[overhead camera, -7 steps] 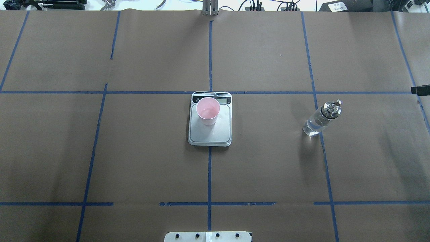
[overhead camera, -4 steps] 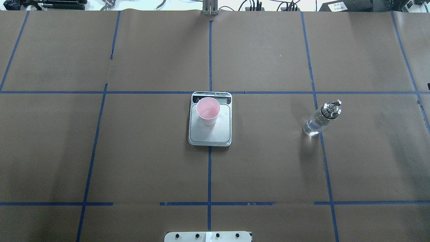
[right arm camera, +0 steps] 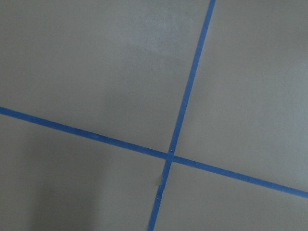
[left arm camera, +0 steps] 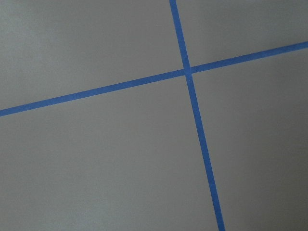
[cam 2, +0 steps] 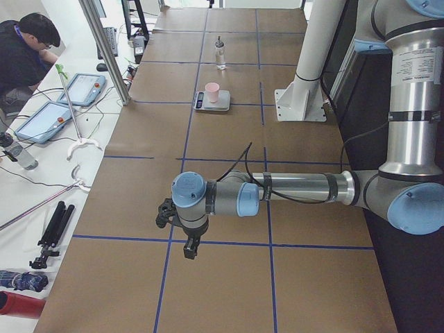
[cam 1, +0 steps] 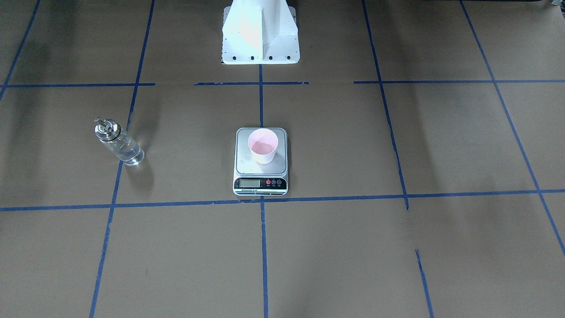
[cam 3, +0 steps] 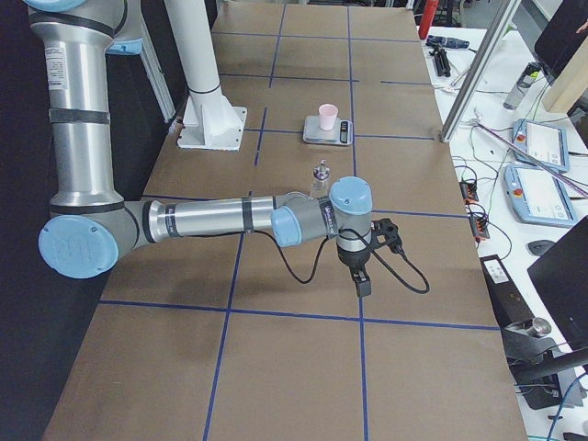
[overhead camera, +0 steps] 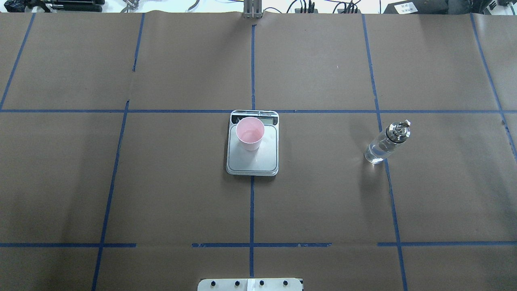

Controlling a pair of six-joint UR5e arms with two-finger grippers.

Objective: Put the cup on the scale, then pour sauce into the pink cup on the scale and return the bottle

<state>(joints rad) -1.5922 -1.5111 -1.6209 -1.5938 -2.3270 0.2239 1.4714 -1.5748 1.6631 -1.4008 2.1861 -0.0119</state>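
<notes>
Both arms stretched low over table ends, left gripper point(cam 2: 189, 248) & right gripper point(cam 3: 363, 280) pointing down, both empty, open or closed unclear

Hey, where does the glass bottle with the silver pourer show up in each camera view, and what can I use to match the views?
Front-facing: bottle at left, level with the scale.
Overhead: at right, level with the scale.
Exterior left: far, top centre, beyond the scale.
Exterior right: mid-table, just above the near arm's wrist.
Both wrist views: not in them.
Shared landmark: the scale bearing the pink cup.
</notes>
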